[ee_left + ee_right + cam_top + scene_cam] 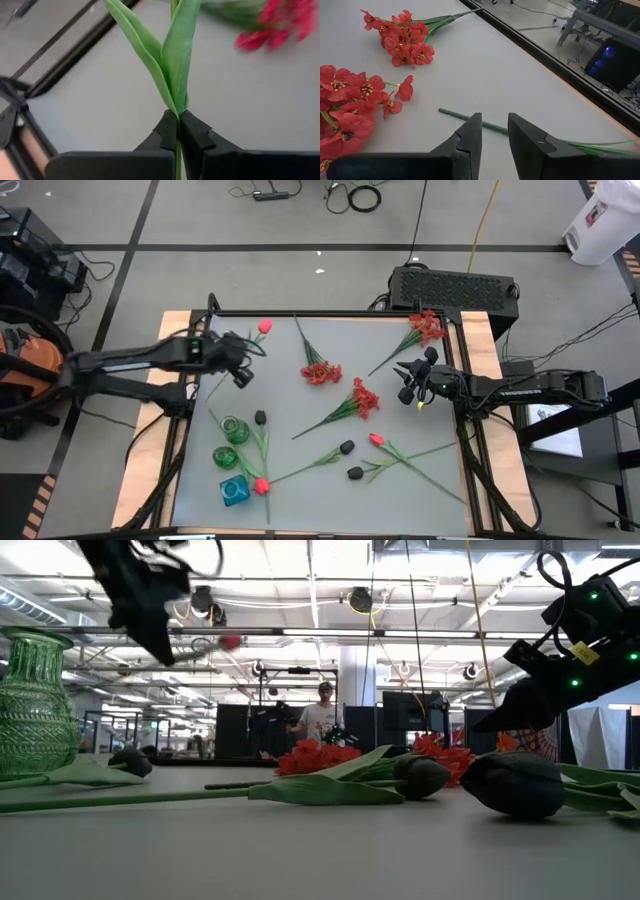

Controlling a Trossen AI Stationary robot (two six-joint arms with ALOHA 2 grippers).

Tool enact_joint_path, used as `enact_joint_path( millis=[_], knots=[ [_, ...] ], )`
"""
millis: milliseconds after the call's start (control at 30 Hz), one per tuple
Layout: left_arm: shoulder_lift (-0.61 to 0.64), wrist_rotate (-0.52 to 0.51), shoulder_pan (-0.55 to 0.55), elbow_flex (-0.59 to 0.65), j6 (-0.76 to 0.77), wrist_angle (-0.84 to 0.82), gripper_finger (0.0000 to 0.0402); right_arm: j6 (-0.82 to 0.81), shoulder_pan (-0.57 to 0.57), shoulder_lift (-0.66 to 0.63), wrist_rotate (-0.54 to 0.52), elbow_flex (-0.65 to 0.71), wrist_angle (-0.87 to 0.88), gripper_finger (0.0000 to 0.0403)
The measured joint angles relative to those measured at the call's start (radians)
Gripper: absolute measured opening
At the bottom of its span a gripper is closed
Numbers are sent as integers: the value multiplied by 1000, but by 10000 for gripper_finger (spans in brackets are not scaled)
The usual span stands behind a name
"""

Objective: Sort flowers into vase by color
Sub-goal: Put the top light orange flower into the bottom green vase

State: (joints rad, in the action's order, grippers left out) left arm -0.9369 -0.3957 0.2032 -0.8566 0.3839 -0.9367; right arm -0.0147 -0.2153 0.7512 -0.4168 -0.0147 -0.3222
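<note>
The left gripper (178, 131) hangs over the counter's (300, 470) far-left part, jaws closed on the green stem of a red tulip (264, 327), whose leaves rise just past the tips. The right gripper (494, 131), at the right side, has jaws parted above a frilly red flower's stem (470, 119), which lies on the counter just beyond them, untouched.
</note>
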Motion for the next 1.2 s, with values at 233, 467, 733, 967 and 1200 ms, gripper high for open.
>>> enact_joint_path(
  millis=[233, 467, 733, 967, 1200],
  knots=[
    [220, 89, -65, 0, -63, -1, 11, 0, 0, 0, 0, 0, 0, 86],
    [410, 203, -129, 0, -99, -1, 12, 0, 0, 0, 0, 0, 0, 86],
    [596, 313, -176, -1, -161, 14, 13, 0, 0, 0, 0, 0, 0, 86],
    [735, 444, -180, -1, -208, 17, 13, 0, 0, 0, 0, 0, 0, 86],
    [798, 679, -179, -1, -319, 82, 13, 0, 0, 0, 0, 0, 0, 86]
  ],
)
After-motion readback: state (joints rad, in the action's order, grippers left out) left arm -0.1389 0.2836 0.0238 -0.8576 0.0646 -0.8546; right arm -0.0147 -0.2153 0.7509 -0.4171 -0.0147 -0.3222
